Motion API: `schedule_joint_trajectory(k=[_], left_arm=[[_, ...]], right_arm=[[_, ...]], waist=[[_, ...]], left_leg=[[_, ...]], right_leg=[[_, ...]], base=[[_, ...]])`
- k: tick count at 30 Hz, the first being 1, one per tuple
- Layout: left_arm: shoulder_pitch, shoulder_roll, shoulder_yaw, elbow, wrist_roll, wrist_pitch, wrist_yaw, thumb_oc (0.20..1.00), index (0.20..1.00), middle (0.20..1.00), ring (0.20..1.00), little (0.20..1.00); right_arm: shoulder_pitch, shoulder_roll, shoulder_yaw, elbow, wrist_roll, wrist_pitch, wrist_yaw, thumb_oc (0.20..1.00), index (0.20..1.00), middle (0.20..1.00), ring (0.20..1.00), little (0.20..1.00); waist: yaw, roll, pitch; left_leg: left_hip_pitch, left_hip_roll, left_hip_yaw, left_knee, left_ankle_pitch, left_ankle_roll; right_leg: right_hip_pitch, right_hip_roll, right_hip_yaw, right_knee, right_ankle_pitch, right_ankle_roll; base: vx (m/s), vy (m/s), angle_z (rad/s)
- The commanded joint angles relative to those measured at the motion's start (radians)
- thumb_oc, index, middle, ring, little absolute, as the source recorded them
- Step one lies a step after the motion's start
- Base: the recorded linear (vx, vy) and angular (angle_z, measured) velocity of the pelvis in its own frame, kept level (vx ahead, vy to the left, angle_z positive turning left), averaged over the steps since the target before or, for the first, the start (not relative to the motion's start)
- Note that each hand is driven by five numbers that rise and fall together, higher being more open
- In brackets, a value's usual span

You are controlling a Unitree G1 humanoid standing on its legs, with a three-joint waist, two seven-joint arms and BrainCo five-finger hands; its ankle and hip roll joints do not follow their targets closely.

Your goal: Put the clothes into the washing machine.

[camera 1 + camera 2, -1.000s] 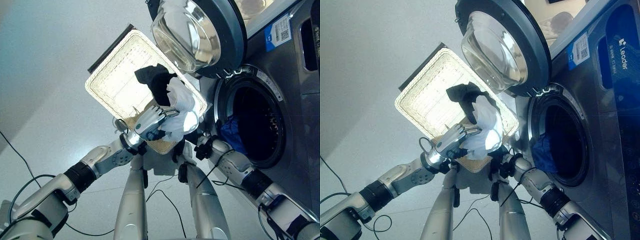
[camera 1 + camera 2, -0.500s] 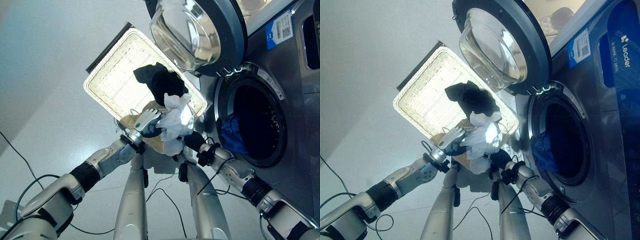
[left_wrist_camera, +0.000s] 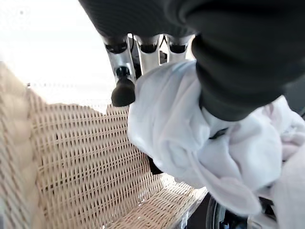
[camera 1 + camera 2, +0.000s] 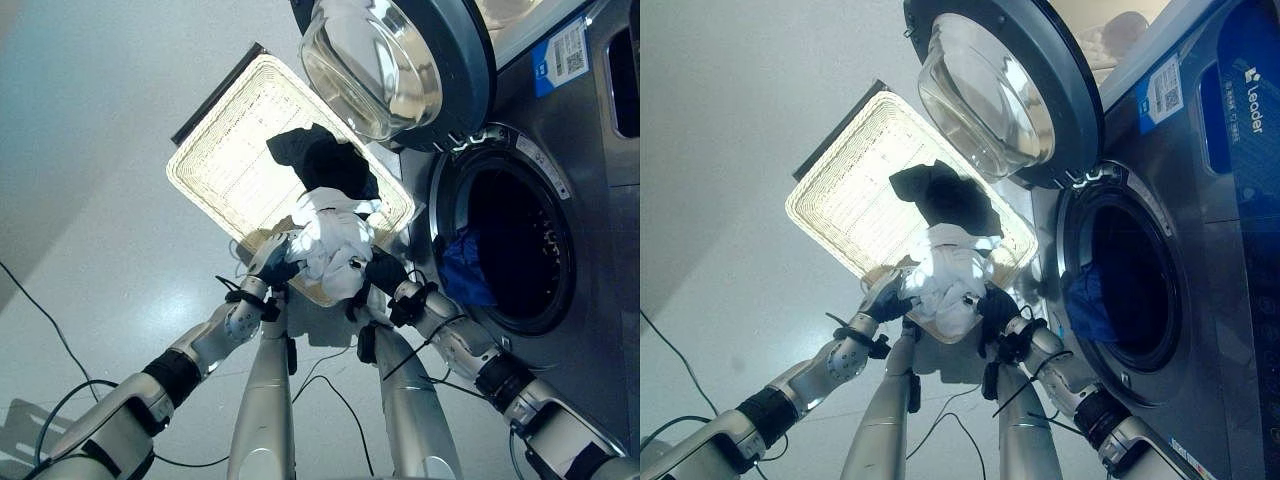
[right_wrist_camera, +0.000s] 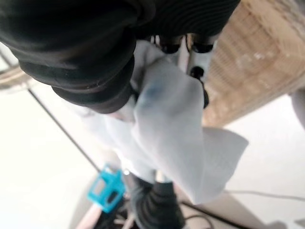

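Note:
A crumpled white garment [image 4: 330, 245] hangs over the near rim of the wicker basket [image 4: 225, 160], held from both sides. My left hand [image 4: 275, 268] grips its left side; in the left wrist view the fingers [image 3: 125, 71] and thumb close on the white cloth [image 3: 190, 143]. On its right side my right hand [image 4: 385, 272] is curled into the same cloth [image 5: 176, 124]. A black garment [image 4: 320, 160] lies in the basket just beyond. The washing machine's drum [image 4: 520, 235] stands open to the right, and a blue garment [image 4: 462, 268] lies at its lip.
The round glass door [image 4: 390, 60] is swung wide open above the basket's far right corner. The grey machine front [image 4: 600, 150] fills the right side. Bare light floor [image 4: 90, 200] lies left of the basket.
The white garment has come down and bunched up over the basket's near rim. My left hand drew back lower with it, and my right hand took hold.

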Motion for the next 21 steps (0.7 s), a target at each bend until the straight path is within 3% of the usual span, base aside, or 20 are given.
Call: schedule_joint_trajectory(k=[1,8,14,19,21], left_arm=[[0.032,-0.048,0.037,-0.036,-0.055,0.048,0.006,1.0,1.0,1.0,1.0,1.0],[0.045,-0.086,0.078,0.013,-0.118,0.088,0.119,1.0,1.0,1.0,1.0,1.0],[0.085,-0.136,0.199,0.094,-0.272,0.047,0.276,1.0,1.0,1.0,1.0,1.0],[0.131,-0.159,0.34,0.151,-0.379,-0.023,0.327,1.0,1.0,1.0,1.0,1.0],[0.14,-0.158,0.376,0.154,-0.388,-0.028,0.328,1.0,1.0,1.0,1.0,1.0]], right_arm=[[0.011,0.007,-0.042,-0.063,0.068,-0.071,0.001,0.2,0.2,0.2,0.2,0.2],[0.019,0.045,-0.095,-0.001,0.311,-0.04,-0.014,0.2,0.2,0.2,0.2,0.2],[0.044,0.088,-0.222,0.115,0.668,-0.069,-0.022,0.2,0.2,0.2,0.2,0.2],[0.055,0.112,-0.446,0.187,1.093,-0.166,-0.006,0.2,0.2,0.2,0.2,0.2],[0.049,0.11,-0.531,0.185,1.176,-0.227,-0.025,0.2,0.2,0.2,0.2,0.2]], waist=[[-0.033,0.01,-0.018],[-0.038,0.018,-0.018],[-0.042,0.026,-0.018],[-0.045,0.035,-0.018],[-0.047,0.038,-0.018]], left_leg=[[0.031,-0.089,0.042,0.028,-0.095,0.024],[0.027,-0.089,0.047,0.031,-0.095,0.022],[0.023,-0.089,0.06,0.029,-0.095,0.019],[0.022,-0.089,0.071,0.035,-0.107,0.017],[0.013,-0.09,0.074,0.036,-0.105,0.019]], right_leg=[[0.086,-0.001,-0.026,-0.263,0.206,0.144],[0.079,0.001,-0.019,-0.266,0.208,0.141],[0.076,0.0,-0.014,-0.286,0.219,0.14],[0.074,-0.004,-0.01,-0.286,0.221,0.143],[0.065,-0.005,-0.009,-0.287,0.227,0.143]], base=[[0.0,0.0,0.0],[0.0,0.0,0.0],[0.01,-0.006,-0.04],[0.01,-0.03,-0.02],[0.02,-0.028,-0.04]])
